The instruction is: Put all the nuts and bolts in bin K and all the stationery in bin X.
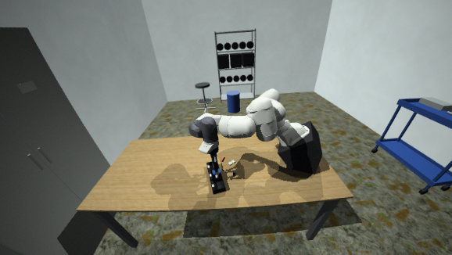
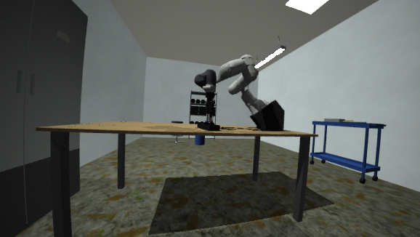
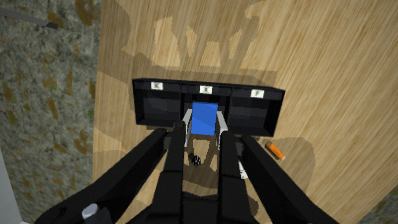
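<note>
A black row of three bins (image 3: pixel 207 106) lies on the wooden table; it also shows in the top view (image 1: pixel 217 181). Its labels read K (image 3: pixel 156 85) at the left and X (image 3: pixel 205 89) in the middle. My gripper (image 3: pixel 203 118) is shut on a flat blue block (image 3: pixel 204 118) and holds it over the middle bin, the one marked X. The gripper also shows in the top view (image 1: pixel 213 167), pointing straight down above the bins. A small dark nut (image 3: pixel 196 160) lies on the table under the fingers, outside the bins.
An orange pen-like thing (image 3: pixel 275 150) lies to the right of the bins, and a small white thing (image 3: pixel 243 172) is partly hidden by a finger. In the top view loose small things (image 1: pixel 231 161) lie beside the bins. The robot's black base (image 1: pixel 301 149) stands at the back right.
</note>
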Robot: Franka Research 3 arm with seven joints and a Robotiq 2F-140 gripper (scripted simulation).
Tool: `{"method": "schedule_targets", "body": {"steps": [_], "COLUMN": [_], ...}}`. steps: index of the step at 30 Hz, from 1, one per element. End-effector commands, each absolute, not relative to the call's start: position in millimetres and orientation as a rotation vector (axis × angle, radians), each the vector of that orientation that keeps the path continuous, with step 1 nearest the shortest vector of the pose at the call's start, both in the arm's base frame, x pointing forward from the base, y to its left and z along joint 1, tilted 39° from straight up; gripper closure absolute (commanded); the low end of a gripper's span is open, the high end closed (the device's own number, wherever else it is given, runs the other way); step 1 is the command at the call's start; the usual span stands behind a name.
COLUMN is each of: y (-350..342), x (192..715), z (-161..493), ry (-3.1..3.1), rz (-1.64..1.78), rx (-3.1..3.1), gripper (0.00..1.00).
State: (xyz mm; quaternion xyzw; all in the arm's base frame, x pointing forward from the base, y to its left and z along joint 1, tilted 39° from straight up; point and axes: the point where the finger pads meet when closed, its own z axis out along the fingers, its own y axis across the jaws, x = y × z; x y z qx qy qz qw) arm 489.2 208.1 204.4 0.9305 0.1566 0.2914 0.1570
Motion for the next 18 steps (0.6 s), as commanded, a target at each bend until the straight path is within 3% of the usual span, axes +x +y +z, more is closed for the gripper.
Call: {"method": "schedule_targets", "body": {"steps": [1, 18], "y": [208, 203], "x": [494, 509], "z": [202, 183], "ry": [0.440, 0.440], "rz": [0.844, 0.844], "rx": [2.662, 2.662], "gripper": [0.79, 0.79]}}
